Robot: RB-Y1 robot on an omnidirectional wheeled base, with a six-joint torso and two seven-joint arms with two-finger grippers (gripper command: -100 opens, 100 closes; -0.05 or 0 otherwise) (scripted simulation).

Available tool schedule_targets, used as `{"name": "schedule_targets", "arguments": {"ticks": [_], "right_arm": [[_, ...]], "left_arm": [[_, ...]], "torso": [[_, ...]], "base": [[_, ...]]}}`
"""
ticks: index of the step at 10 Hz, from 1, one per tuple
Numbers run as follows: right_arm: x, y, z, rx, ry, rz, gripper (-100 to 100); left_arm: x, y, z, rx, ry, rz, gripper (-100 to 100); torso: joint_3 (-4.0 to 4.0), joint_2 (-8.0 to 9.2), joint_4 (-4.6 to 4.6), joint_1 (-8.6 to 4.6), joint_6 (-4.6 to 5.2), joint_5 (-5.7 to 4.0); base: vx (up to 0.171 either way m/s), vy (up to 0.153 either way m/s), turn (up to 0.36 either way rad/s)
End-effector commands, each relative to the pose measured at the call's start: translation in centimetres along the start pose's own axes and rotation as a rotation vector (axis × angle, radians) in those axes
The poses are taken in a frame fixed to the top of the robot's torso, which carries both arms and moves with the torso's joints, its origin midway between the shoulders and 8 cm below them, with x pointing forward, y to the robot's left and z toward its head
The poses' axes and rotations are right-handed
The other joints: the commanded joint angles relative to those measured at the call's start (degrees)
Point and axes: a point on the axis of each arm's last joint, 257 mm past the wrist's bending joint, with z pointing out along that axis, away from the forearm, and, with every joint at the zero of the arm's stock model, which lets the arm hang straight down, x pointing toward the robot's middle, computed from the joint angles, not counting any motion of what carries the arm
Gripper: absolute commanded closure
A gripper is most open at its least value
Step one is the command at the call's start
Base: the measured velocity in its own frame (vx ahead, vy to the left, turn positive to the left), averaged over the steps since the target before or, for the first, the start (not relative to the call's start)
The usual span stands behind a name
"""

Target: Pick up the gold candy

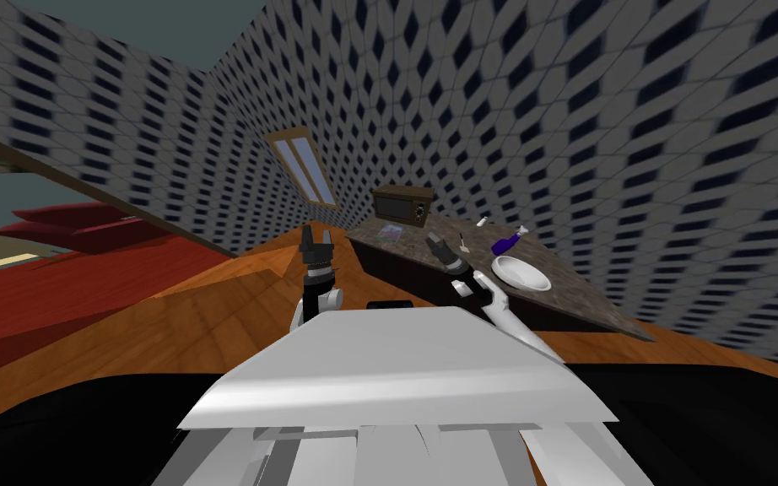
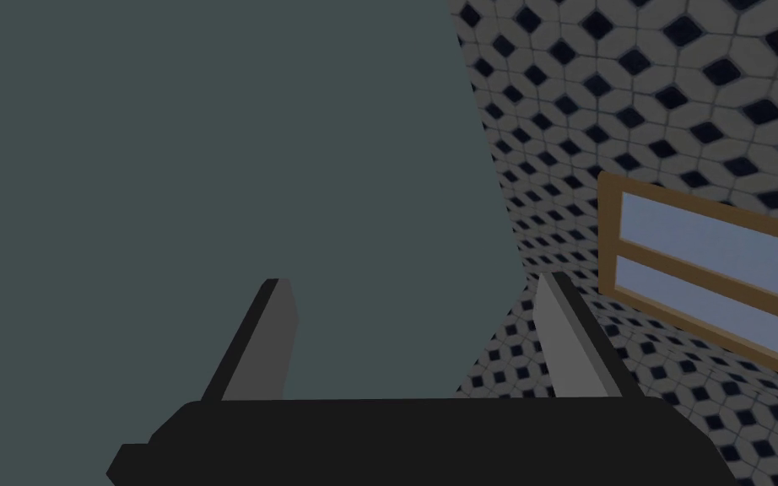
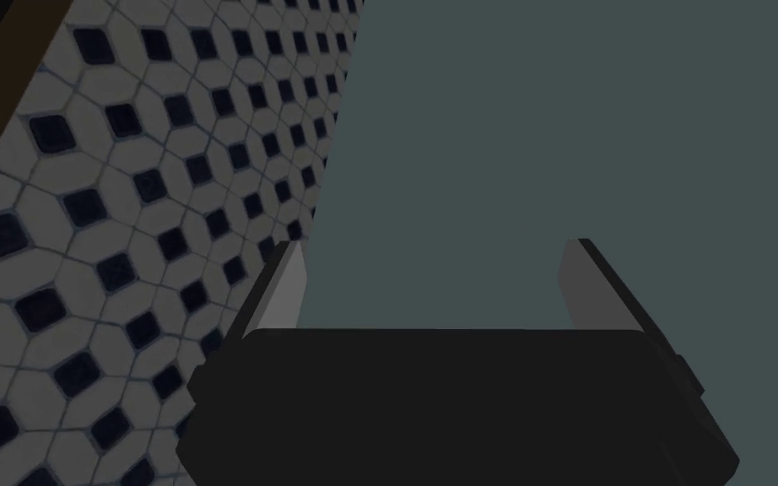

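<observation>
Two grippers were up, both w/ fingers spread apart & nothing between them. Left gripper [image 1: 316,234] hung over the wood floor [image 1: 210,321] beside the counter [image 1: 586,305], right gripper [image 1: 434,241] was above its speckled top. On the counter: brown microwave [image 1: 402,205] at the far end, flat pale sheet [image 1: 389,234] in front of it, white bowl [image 1: 521,273] near the right arm, purple bottle [image 1: 504,245] just behind the bowl. Gold candy was too small to pick out among that stuff tbh, couldn't tell where.

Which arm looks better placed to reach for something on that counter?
Likely right: the right gripper hangs open over the counter, near the plate; the left gripper is off the counter's end, above the floor.
</observation>
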Motion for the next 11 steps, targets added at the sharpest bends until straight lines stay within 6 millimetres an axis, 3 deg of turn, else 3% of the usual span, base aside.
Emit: {"name": "schedule_targets", "arguments": {"ticks": [1, 6, 7, 8, 9, 10, 11], "right_arm": [[1.1, -1.2, -0.8, 0.002, 0.071, -0.057, -100], [3.1, -3.9, -3.1, 0.014, 0.229, -0.17, -100], [4.0, -5.4, -4.5, 0.028, 0.298, -0.218, -100], [4.0, -5.4, -4.6, 0.026, 0.307, -0.223, -100], [4.8, -7.1, -6.3, 0.045, 0.379, -0.271, -100], [4.7, -7.2, -6.4, 0.043, 0.389, -0.277, -100], [5.4, -9.0, -8.3, 0.064, 0.463, -0.324, -100]], "left_arm": [[0.0, 0.0, 0.0, 0.0, 0.0, 0.0, 0], [0.0, 0.0, 0.0, 0.0, 0.0, 0.0, 0], [0.0, 0.0, 0.0, 0.0, 0.0, 0.0, 0], [0.0, 0.0, 0.0, 0.0, 0.0, 0.0, 0], [0.0, 0.0, 0.0, 0.0, 0.0, 0.0, 0], [0.0, 0.0, 0.0, 0.0, 0.0, 0.0, 0], [0.0, 0.0, 0.0, 0.0, 0.0, 0.0, 0]], "torso": [[0.0, 0.0, 0.0, 0.0, 0.0, 0.0], [-0.02, -0.04, -0.01, 0.02, -0.02, 0.0], [-0.03, -0.05, -0.01, 0.03, 0.0, 0.01], [-0.06, -0.11, -0.02, 0.08, -0.02, 0.01], [-0.06, -0.11, -0.02, 0.07, 0.0, 0.02], [-0.07, -0.11, -0.03, 0.06, -0.01, 0.01], [-0.06, -0.11, -0.02, 0.05, -0.01, 0.01]], "base": [[-0.013, 0.035, 0.094], [-0.006, 0.03, 0.08], [0.014, 0.046, 0.102], [0.011, 0.038, 0.059], [0.011, 0.039, 0.095], [0.01, 0.033, 0.073], [0.03, 0.038, 0.111]]}}
